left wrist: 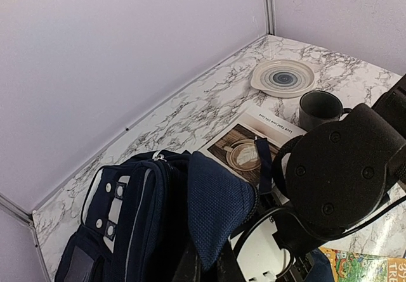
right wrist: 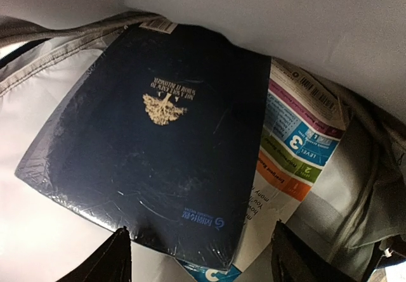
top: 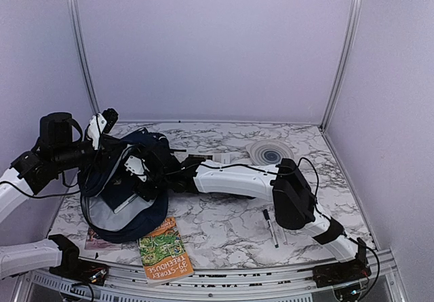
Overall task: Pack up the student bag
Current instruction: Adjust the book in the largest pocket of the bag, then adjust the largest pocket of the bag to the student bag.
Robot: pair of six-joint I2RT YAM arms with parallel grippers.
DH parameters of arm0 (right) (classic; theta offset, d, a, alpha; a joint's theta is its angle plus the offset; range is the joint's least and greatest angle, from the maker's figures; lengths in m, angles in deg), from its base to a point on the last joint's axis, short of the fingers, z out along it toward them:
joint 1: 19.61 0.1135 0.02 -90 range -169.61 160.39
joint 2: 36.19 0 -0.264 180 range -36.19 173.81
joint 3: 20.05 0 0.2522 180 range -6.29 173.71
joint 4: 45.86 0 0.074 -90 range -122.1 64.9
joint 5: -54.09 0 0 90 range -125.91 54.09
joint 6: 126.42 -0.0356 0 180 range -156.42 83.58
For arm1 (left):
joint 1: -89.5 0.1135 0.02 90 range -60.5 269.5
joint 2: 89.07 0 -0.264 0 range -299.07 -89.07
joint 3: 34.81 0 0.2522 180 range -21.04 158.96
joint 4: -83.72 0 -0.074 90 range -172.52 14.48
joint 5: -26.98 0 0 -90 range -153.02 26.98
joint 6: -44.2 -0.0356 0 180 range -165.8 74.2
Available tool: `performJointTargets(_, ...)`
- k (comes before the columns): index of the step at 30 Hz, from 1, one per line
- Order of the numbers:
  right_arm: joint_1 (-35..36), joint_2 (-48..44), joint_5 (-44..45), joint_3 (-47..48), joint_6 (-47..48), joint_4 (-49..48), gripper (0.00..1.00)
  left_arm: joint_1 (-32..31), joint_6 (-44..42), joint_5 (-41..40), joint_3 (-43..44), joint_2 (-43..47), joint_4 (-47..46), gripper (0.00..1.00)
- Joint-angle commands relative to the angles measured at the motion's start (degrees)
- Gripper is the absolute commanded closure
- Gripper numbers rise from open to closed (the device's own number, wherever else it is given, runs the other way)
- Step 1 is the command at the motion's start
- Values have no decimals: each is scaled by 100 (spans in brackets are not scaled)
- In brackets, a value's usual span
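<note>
The student bag point(top: 125, 200) is navy blue and lies open at the left of the table, its grey lining point(right wrist: 38, 104) showing. My left gripper point(left wrist: 212, 266) is shut on the bag's navy mesh flap point(left wrist: 219, 206) and holds it up. My right gripper point(right wrist: 200, 263) is inside the bag, open. Its two dark fingertips point(right wrist: 108, 263) stand wide apart at the near edge of a dark navy book point(right wrist: 158, 142). That book lies on a colourful booklet point(right wrist: 298, 149) inside the bag. In the top view the right gripper point(top: 133, 178) is in the bag's mouth.
A green and orange Treehouse book point(top: 165, 248) lies in front of the bag, and another book point(top: 95, 237) pokes out beneath it. A pen point(top: 271, 227) lies front right. To the right of the bag are a coffee-cover book point(left wrist: 254, 146), a dark mug point(left wrist: 320, 108) and a striped plate point(left wrist: 283, 78).
</note>
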Motion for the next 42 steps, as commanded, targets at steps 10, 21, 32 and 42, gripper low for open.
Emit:
performJointTargets(10,686,-1602,-2074,-1774,365,161,20,-79,128,-100,209,106,-851,100)
performJointTargets(21,1003,-454,-1228,-238,1172,1932,24,-78,85,-229,200,81,-824,100)
performJointTargets(32,621,-1473,-130,-1735,1257,1690,100,-80,79,-256,225,-8,-778,100)
performJointTargets(42,301,-2430,-420,-2349,569,1625,50,-78,150,-188,236,-129,-776,100)
